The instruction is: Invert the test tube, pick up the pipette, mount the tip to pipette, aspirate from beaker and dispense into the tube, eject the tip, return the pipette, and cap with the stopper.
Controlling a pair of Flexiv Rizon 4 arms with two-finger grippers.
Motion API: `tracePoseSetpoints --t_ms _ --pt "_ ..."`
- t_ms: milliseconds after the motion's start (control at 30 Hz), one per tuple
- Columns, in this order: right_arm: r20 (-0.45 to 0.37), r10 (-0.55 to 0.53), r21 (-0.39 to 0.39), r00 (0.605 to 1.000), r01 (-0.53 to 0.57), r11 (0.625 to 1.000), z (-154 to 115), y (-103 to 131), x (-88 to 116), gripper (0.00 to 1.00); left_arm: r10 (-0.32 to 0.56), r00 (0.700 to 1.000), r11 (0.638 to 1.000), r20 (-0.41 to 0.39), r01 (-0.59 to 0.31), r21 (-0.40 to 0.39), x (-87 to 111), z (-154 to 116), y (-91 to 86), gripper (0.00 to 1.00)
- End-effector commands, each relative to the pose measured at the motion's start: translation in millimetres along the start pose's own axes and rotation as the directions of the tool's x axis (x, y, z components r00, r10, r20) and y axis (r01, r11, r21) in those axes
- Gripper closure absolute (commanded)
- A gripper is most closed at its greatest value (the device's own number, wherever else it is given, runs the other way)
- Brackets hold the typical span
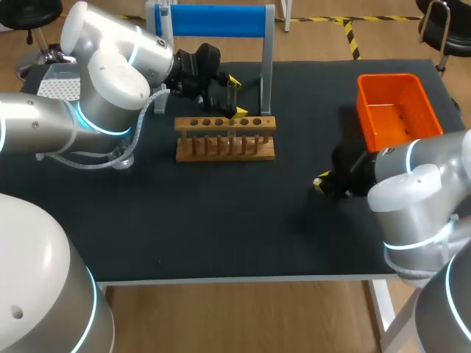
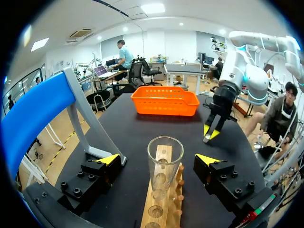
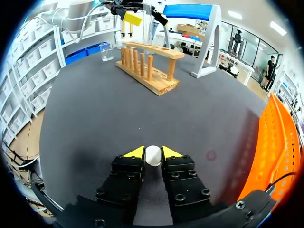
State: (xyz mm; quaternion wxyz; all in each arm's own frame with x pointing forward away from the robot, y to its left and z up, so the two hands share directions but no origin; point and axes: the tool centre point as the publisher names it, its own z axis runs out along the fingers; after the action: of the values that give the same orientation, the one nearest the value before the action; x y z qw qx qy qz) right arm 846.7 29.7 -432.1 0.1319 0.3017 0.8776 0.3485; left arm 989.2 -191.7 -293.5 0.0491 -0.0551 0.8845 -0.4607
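A clear glass test tube stands upright, mouth up, in the wooden rack. My left gripper is open around the tube, one yellow-tipped finger on each side and neither touching; in the head view it hovers over the rack's back row. A small white stopper lies on the black table, and my right gripper is shut on it, both tips pressing its sides. Seen from the head view, the right gripper is low over the table, right of the rack, and the stopper shows at its tips. No pipette shows.
An orange basket sits at the back right. A blue-topped stand rises behind the rack. A small glass beaker stands beyond the rack's far end in the right wrist view. A white perforated box is at the far left.
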Motion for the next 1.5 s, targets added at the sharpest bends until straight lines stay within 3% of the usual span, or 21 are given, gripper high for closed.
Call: tracePoseSetpoints --t_ms 33,200,367,667,867,1500 --pt "0.000 0.000 0.005 1.000 0.000 1.000 -1.1 0.8 0.1 1.00 -0.001 1.000 1.000 -0.002 0.001 -0.004 -0.2 -0.4 -0.7 0.00" --pt "-0.005 0.000 -0.015 1.000 0.000 1.000 -11.0 10.3 0.3 1.00 -0.001 1.000 1.000 -0.002 0.001 -0.004 -0.2 -0.4 -0.7 0.00" --pt "-0.031 -0.019 -0.053 0.999 0.018 0.998 -29.3 34.0 1.0 1.00 -0.001 1.000 1.000 -0.002 0.001 -0.004 -0.2 -0.4 -0.7 0.00" --pt "-0.137 -0.087 -0.112 0.987 0.072 0.991 -77.2 115.7 1.4 1.00 -0.001 1.000 1.000 -0.002 0.001 -0.004 -0.2 -0.4 -0.7 0.00" --pt "-0.201 -0.243 -0.142 0.949 0.217 0.966 -110.7 177.7 17.4 1.00 -0.001 1.000 1.000 -0.002 0.001 -0.004 -0.2 -0.4 -0.7 0.00" --pt "-0.201 -0.243 -0.142 0.949 0.217 0.966 -110.7 177.7 17.4 1.00 -0.001 1.000 1.000 -0.002 0.001 -0.004 -0.2 -0.4 -0.7 0.00"
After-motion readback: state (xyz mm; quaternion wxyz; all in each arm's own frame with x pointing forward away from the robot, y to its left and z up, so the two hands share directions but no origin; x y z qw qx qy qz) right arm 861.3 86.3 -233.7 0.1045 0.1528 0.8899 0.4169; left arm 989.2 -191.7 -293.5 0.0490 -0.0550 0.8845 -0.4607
